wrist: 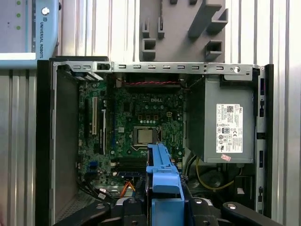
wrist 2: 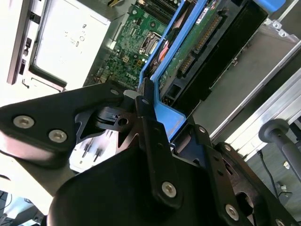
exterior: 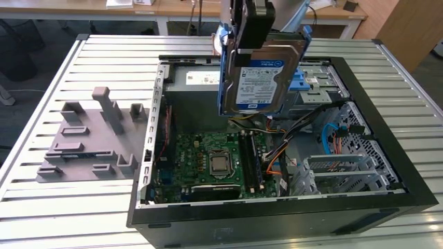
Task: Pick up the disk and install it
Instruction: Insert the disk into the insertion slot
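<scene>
Gripper [exterior: 249, 42]: clamped on disk [exterior: 262, 78] top edge, upper centre of exterior view.
Disk: upright, blue rails [exterior: 222, 78] along 2 sides.
Below: open case [exterior: 277, 220], motherboard [exterior: 207, 161] uncovered.

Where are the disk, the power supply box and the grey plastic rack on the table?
disk [exterior: 260, 83]: exterior view, on its blue-and-white label.
power supply box [wrist: 229, 127]: first wrist view, on its white sticker.
grey plastic rack [exterior: 82, 161]: exterior view, on its flat base.

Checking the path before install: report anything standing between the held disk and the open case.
The disk hangs in the claw above the open case. Below it, a loose bundle of cables crosses the case interior; nothing else visible lies between them.
</scene>
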